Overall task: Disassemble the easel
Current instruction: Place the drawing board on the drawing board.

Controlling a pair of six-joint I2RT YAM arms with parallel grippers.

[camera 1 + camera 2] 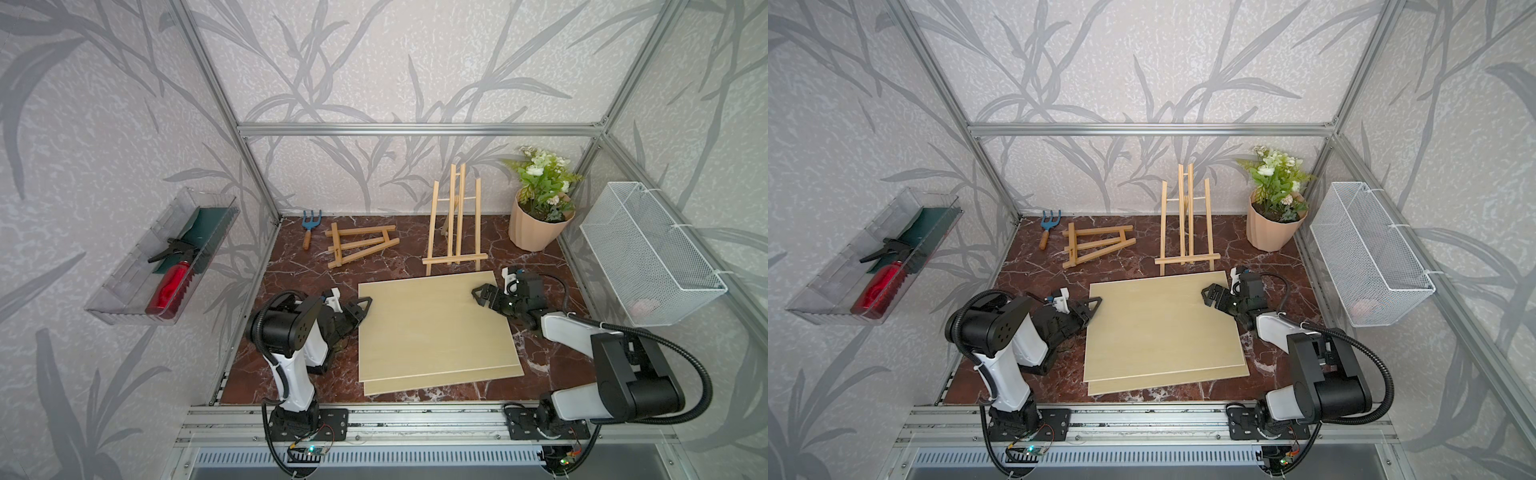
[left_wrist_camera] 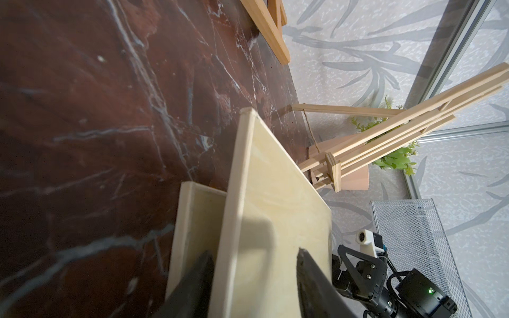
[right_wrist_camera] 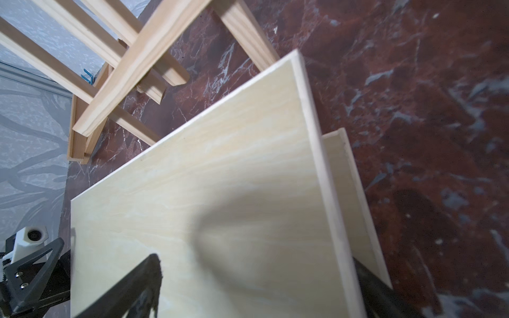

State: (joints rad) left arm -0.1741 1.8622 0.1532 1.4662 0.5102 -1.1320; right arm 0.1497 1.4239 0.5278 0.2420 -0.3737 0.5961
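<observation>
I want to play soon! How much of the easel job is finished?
Done: one easel lies folded flat, and two boards lie stacked. In hand: nothing; the left hand and right hand sit open at their edges. Left: the other easel stands upright.

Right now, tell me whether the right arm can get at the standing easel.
Probably yes. The right pincer, open at the far corner of the top board, sits just in front of the standing easel; only bare tabletop lies between them, nothing blocking.
</observation>
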